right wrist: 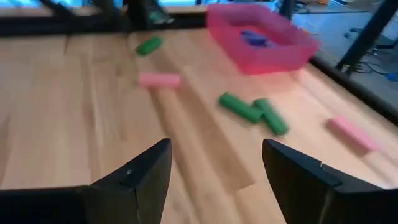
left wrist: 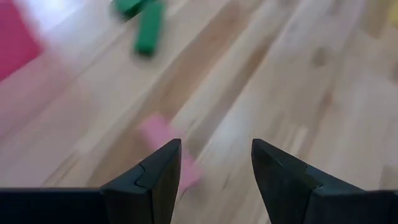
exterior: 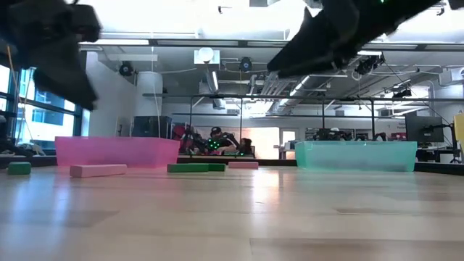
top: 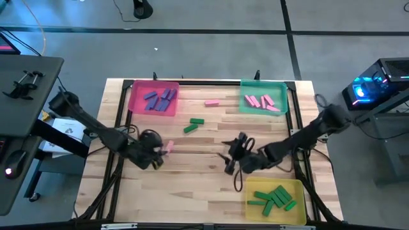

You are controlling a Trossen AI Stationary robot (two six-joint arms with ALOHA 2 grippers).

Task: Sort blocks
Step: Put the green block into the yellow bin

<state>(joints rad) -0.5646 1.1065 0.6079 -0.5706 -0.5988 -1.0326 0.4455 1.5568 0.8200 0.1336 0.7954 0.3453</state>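
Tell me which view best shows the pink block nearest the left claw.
The high view: it shows the pink block lying beside the left claw. The left wrist view has it blurred behind a finger; the right wrist and low views show it farther off.

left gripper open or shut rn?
Open. The left wrist view shows the left gripper with its fingers apart, bare table between them, a pink block just beside one finger.

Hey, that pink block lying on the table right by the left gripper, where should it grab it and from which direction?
Probably from straight above, pinching the pink block across its narrow width at mid-length. It lies flat on the bare wooden table, so only its long side faces are open to pinch. The left gripper is open beside it but off-centre, and would need to shift over the block first.
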